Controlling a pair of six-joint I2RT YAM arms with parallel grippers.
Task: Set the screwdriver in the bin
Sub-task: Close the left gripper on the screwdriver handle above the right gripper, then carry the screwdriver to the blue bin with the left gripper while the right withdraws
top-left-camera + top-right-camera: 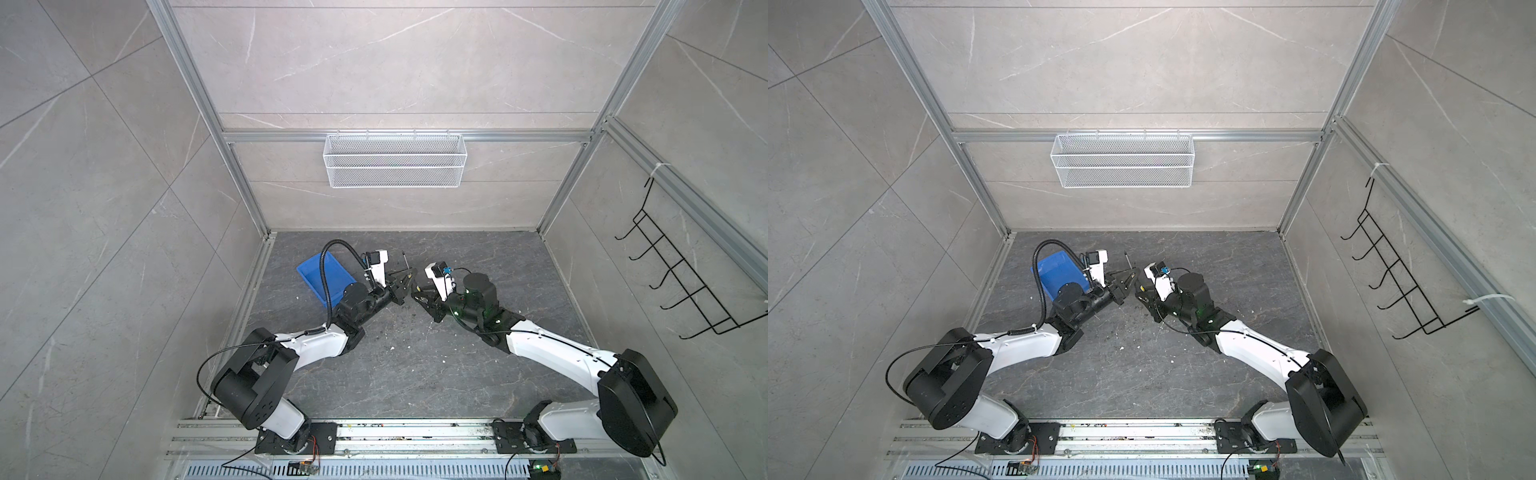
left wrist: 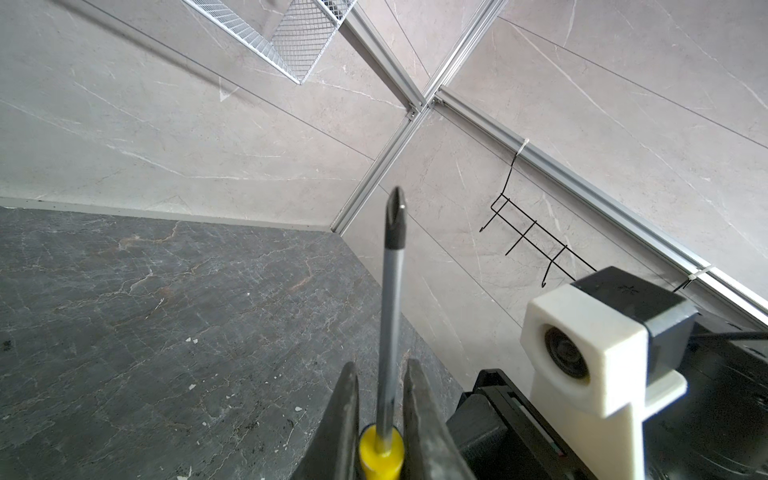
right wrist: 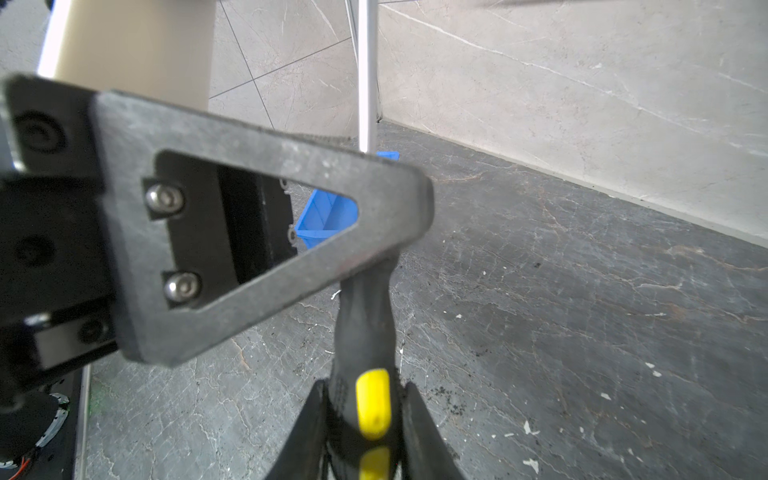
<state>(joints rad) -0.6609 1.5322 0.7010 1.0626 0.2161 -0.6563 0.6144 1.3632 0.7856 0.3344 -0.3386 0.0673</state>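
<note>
Screwdriver [image 2: 390, 316] sits clear of the floor [image 1: 415, 374], right of the blue bin [image 1: 318, 270], held between two arms that bend inward until their wrists nearly meet. Only the left wrist view shows the left gripper [image 2: 380, 368] clamped on the handle's top end at the yellow collar. Only the right wrist view shows the right gripper [image 3: 365, 388] hugging the black handle. Both top views catch just the thin shaft and yellow bits of the handle.

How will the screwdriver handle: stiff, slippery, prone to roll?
Likely stiff: the screwdriver runs straight with no sag. The top end of its handle could pivot in the left gripper; the waisted handle in the right gripper probably holds better. Round section, so it may roll once released.
</note>
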